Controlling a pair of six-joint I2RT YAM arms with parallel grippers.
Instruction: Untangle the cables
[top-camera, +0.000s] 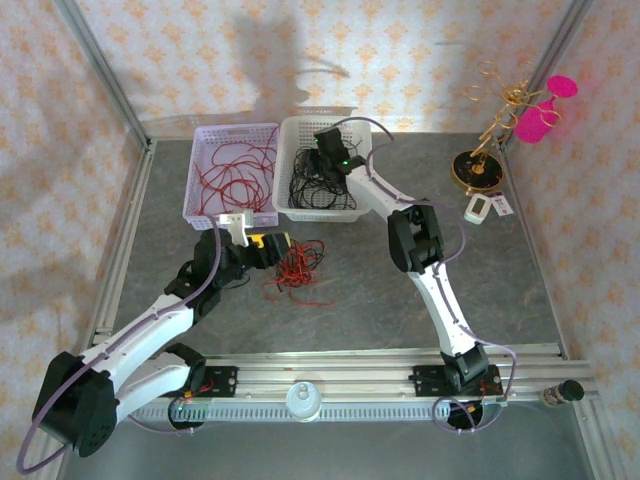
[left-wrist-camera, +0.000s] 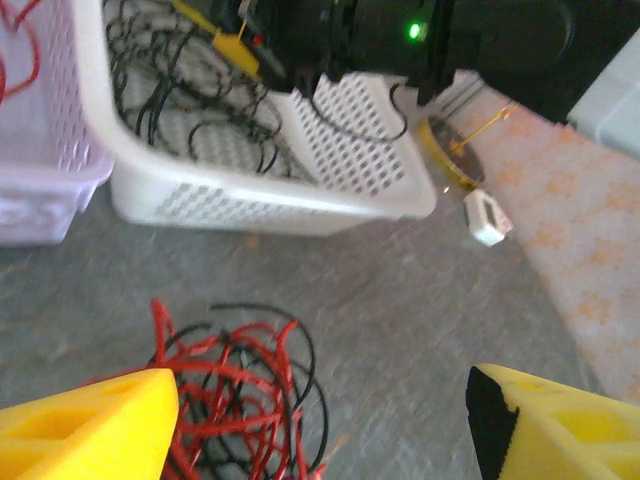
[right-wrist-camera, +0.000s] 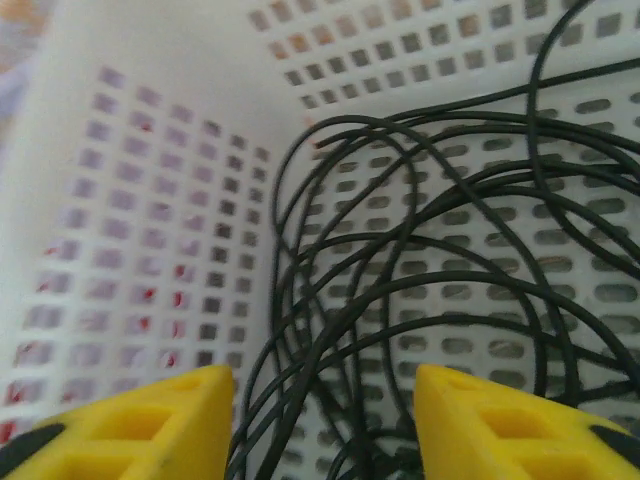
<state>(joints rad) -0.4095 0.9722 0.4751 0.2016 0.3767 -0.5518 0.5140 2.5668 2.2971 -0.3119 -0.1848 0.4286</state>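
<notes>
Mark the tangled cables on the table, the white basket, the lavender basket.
tangled cables (top-camera: 297, 265): top external view, middle of clump.
white basket (left-wrist-camera: 260, 195): left wrist view, near wall.
lavender basket (left-wrist-camera: 45, 200): left wrist view, near wall.

Bare table (top-camera: 350, 305) is lying open right of the cable clump (top-camera: 297, 264), while the lavender basket (top-camera: 194, 176) and white basket (top-camera: 286, 165) are blocking its far side. Black wires (right-wrist-camera: 420, 250) and the white basket's wall are crowding the right gripper (right-wrist-camera: 325, 405).
</notes>
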